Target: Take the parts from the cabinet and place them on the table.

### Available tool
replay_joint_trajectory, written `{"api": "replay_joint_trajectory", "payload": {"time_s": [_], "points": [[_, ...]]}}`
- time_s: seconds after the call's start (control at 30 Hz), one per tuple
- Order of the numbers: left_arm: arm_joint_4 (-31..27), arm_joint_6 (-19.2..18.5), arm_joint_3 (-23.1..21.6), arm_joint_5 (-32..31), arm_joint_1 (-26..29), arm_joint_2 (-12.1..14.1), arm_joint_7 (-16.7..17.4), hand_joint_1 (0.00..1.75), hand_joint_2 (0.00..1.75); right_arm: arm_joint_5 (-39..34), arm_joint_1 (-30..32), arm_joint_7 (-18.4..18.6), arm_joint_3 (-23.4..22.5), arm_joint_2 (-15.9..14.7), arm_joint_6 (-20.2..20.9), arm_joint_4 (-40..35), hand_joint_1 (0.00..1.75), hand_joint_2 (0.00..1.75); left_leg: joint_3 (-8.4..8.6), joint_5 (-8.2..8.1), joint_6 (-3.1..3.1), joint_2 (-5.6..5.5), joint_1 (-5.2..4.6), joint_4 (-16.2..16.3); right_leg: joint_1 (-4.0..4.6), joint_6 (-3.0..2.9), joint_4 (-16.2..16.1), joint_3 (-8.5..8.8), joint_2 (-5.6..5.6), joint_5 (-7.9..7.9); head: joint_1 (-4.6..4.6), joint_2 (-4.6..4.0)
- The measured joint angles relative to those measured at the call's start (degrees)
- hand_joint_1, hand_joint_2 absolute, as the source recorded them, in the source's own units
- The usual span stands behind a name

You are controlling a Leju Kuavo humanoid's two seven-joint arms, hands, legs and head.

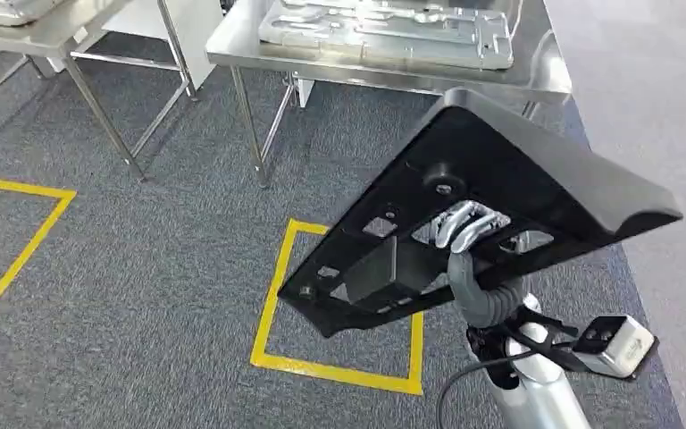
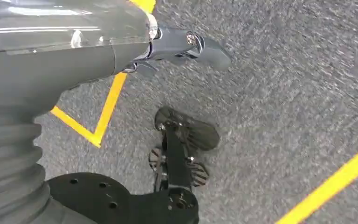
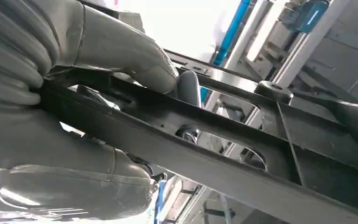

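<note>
Above carpet [image 1: 143, 295]: right hand [image 1: 466, 225] grips black part [image 1: 500, 188].

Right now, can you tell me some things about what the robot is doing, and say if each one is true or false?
1. The right robot hand holds a big black part. True.
2. The black part is lying flat on the steel table. False: it is up in the air, tilted, held above the carpet.
3. Yellow tape marks a square on the carpet under the part. True.
4. The steel table ahead is bare. False: a grey metal panel already lies on it.
5. The left robot hand holds a second black part. False: it hangs over the carpet with nothing in it.
</note>
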Motion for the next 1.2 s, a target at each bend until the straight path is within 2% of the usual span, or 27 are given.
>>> {"api": "replay_joint_trajectory", "payload": {"time_s": [0.07,0.1,0.13,0.17,0.23,0.27,0.3,0.33,0.4,0.47,0.5,0.53,0.6,0.63,0.67,0.7,0.77,0.8,0.83,0.9,0.97,1.0,1.03,1.1,1.13,1.17,1.2], "points": [[0.00,-0.18,0.00,-0.13,0.18,0.00,0.00,0.00,1.75,0.22,0.33,0.00,-0.22,0.00,0.00,-0.02,1.75,1.75,-0.06,-0.15,0.16,0.42,-0.10,0.01,-0.42,0.45,9.38,-4.64,-1.06,-4.50,0.00,0.00],[0.00,-0.26,0.00,-0.13,0.22,0.02,-0.02,0.00,1.75,0.37,0.64,0.00,-0.26,0.00,0.02,-0.02,1.75,1.75,-0.09,-0.22,0.15,0.66,-0.10,0.04,-0.62,0.67,12.98,-6.52,-1.20,-5.47,0.00,0.00],[0.00,-0.31,0.00,-0.17,0.27,0.02,-0.02,0.00,1.75,0.50,0.96,0.00,-0.35,0.00,0.02,-0.02,1.75,1.75,-0.02,-0.31,0.05,0.80,-0.10,0.06,-0.87,0.85,14.11,-7.25,-1.26,-5.08,0.00,0.00],[0.00,-0.37,0.00,-0.28,0.28,0.02,-0.04,0.00,1.75,0.57,1.16,0.00,-0.53,0.00,0.02,-0.02,1.75,1.75,0.10,-0.43,-0.10,0.88,-0.08,0.10,-1.05,0.95,12.27,-6.44,-1.38,-3.45,0.00,0.00],[0.00,-0.53,-0.04,-0.42,0.26,0.00,-0.04,0.00,1.75,0.99,1.34,0.00,-0.96,0.00,0.00,-0.35,1.75,1.75,0.59,-0.82,-0.43,1.08,-0.05,0.20,-1.31,0.93,2.60,-1.46,-1.90,1.62,0.00,0.00],[0.00,-0.61,-0.07,-0.59,0.24,0.00,-0.09,0.00,1.75,1.16,1.37,0.00,-1.14,0.00,0.00,-0.63,1.75,1.75,0.87,-1.07,-0.75,1.17,-0.05,0.29,-1.33,0.75,-2.64,1.29,-2.55,3.26,0.02,0.00],[0.00,-0.63,-0.09,-0.72,0.20,0.02,-0.15,0.00,1.75,1.34,1.38,-0.02,-1.20,0.00,0.00,-0.76,1.75,1.75,0.88,-1.28,-1.13,1.26,-0.43,0.34,-0.73,0.43,-3.28,1.69,-2.73,2.15,0.00,0.00],[0.00,-0.66,-0.09,-0.85,0.12,0.09,-0.22,0.00,1.75,1.40,1.51,-0.02,-1.25,0.00,0.00,-1.03,1.75,1.75,0.90,-1.50,-1.55,1.30,-0.44,0.38,-0.77,-0.14,-3.50,1.57,-2.35,2.35,0.00,0.00],[0.00,-0.68,-0.15,-0.96,0.04,0.13,-0.26,0.00,1.75,1.58,1.75,0.00,-1.49,0.00,0.02,-1.33,1.75,1.75,1.24,-1.66,-2.23,1.54,-0.33,0.11,-0.38,-0.79,-3.36,1.54,-2.03,1.97,0.00,0.00],[0.00,-0.72,-0.35,-1.07,0.00,0.24,-0.37,0.00,1.75,1.66,1.85,0.04,-1.86,0.04,0.02,-1.77,1.75,1.75,1.31,-2.43,-2.85,1.49,-0.03,0.94,-0.95,-1.60,-4.00,2.27,-1.81,2.11,0.00,0.00],[0.00,-0.81,-0.42,-1.11,-0.02,0.24,-0.44,0.00,1.75,1.66,1.81,0.00,-1.92,0.06,0.02,-1.95,1.75,1.75,0.16,-3.75,-2.99,1.19,-0.03,3.51,-0.94,-2.02,-4.06,2.58,-1.77,1.85,0.00,0.00],[0.00,-0.92,-0.46,-1.25,-0.01,0.31,-0.50,0.00,1.75,1.66,1.82,-0.02,-1.95,0.09,0.02,-2.03,1.75,1.75,-2.04,-5.72,-3.09,0.96,-0.03,7.76,-0.88,-2.28,-4.06,2.80,-1.74,1.68,0.00,0.00],[0.00,-1.03,-0.50,-1.27,0.10,0.39,-0.57,0.00,1.75,1.75,1.91,0.00,-1.99,0.09,-0.02,-2.03,1.75,1.75,-7.65,-9.23,-3.33,0.74,-0.05,17.69,-0.61,-2.59,-4.02,3.21,-1.46,1.22,0.00,0.00],[0.00,-1.09,-0.52,-1.29,0.23,0.39,-0.59,0.00,1.75,1.77,2.05,0.00,-2.08,0.09,-0.07,-2.03,1.75,1.75,-9.42,-9.07,-3.24,0.72,-0.05,19.92,-0.50,-2.59,-4.01,3.52,-1.19,0.93,0.00,0.00],[0.00,-1.18,-0.57,-1.29,0.34,0.42,-0.61,0.00,1.75,1.82,2.18,0.02,-2.14,0.09,-0.07,-2.03,1.75,1.75,-9.57,-7.32,-3.10,0.72,-0.05,18.99,-0.42,-2.58,-4.01,3.97,-0.99,0.61,0.00,0.00],[0.00,-1.22,-0.61,-1.29,0.39,0.46,-0.63,0.00,1.75,1.84,2.24,0.00,-2.17,0.09,-0.07,-2.03,1.75,1.75,-8.34,-4.32,-2.83,0.72,-0.08,15.40,-0.32,-2.52,-4.01,4.56,-0.79,0.19,0.00,0.00],[0.00,-1.22,-0.72,-1.31,0.38,0.59,-0.74,0.00,1.75,1.84,2.24,0.00,-2.34,0.09,-0.07,-2.08,1.75,1.75,-4.07,2.06,-1.86,0.52,-0.40,4.77,-0.18,-2.35,-4.01,5.99,-0.61,-0.76,0.00,0.00],[0.00,-1.22,-0.77,-1.31,0.37,0.90,-0.74,0.00,1.75,1.84,2.32,0.00,-2.45,0.09,-0.07,-2.08,1.75,1.75,-2.82,1.49,-1.16,0.10,-0.66,2.86,-0.31,-2.14,-4.15,6.17,-0.60,-1.17,0.00,0.00],[0.00,-1.31,-0.85,-1.35,0.21,0.90,-0.77,0.00,1.75,1.82,2.19,-0.02,-2.54,0.09,-0.07,-2.08,1.75,1.75,-2.24,1.01,-1.07,0.12,-0.94,1.25,-0.09,-1.65,-3.89,5.98,-0.36,-1.47,0.00,0.00],[0.00,-1.29,-0.96,-1.33,0.33,0.94,-0.85,0.00,1.75,1.86,2.37,0.02,-2.62,0.09,-0.07,-2.16,1.75,1.75,-2.51,0.86,-0.72,0.27,-1.16,0.85,-0.35,-0.89,-3.93,6.13,-0.37,-1.10,0.00,0.00],[0.00,-1.29,-1.07,-1.35,0.53,0.94,-0.87,0.00,1.75,1.92,2.44,0.02,-2.91,0.06,-0.02,-2.51,1.75,1.75,-1.02,0.78,-0.20,0.24,-0.75,0.06,-0.20,-0.34,-3.47,6.36,-0.48,-1.09,0.00,0.00],[0.00,-1.33,-1.11,-1.36,0.50,0.92,-0.96,0.00,1.75,1.92,2.38,0.00,-3.02,0.06,-0.02,-2.53,1.75,1.75,-0.32,0.57,0.12,0.29,-0.58,-0.23,-0.41,-0.06,-1.45,5.82,-0.86,-1.58,0.02,0.00],[0.00,-1.33,-1.11,-1.35,0.39,0.92,-0.98,0.00,1.75,1.95,2.22,-0.02,-3.04,0.06,0.00,-2.56,1.75,1.75,-0.03,0.30,0.43,0.33,-0.53,-0.26,-0.39,0.10,2.03,3.74,-1.07,-2.84,0.00,0.00],[0.00,-1.33,-1.14,-1.33,0.26,0.92,-1.09,0.00,1.75,2.10,2.44,0.00,-3.04,0.09,0.00,-2.53,1.75,1.75,0.40,-0.30,0.60,0.32,-0.54,-0.25,-0.83,0.96,10.51,-2.16,-1.12,-6.31,0.00,0.00],[0.00,-1.33,-1.16,-1.31,0.27,0.92,-1.09,0.00,1.75,2.17,2.51,0.00,-3.04,0.09,0.00,-2.53,1.75,1.75,0.69,-0.64,0.56,0.32,-0.54,-0.22,-0.93,1.18,12.66,-4.19,-1.14,-6.97,0.00,0.00],[0.00,-1.36,-1.16,-1.29,0.39,0.92,-1.09,0.00,1.75,2.19,2.55,0.02,-3.04,0.09,0.00,-2.51,1.75,1.75,1.18,-1.03,0.43,0.31,-0.50,-0.21,-1.05,1.36,12.38,-5.01,-1.22,-5.85,0.00,0.00],[0.00,-1.36,-1.16,-1.27,0.49,0.92,-1.09,0.00,1.75,2.23,2.54,0.02,-3.04,0.09,0.00,-2.51,1.75,1.75,1.73,-1.45,0.29,0.31,-0.45,-0.21,-1.20,1.47,9.86,-4.62,-1.33,-3.42,0.00,0.00]]}}
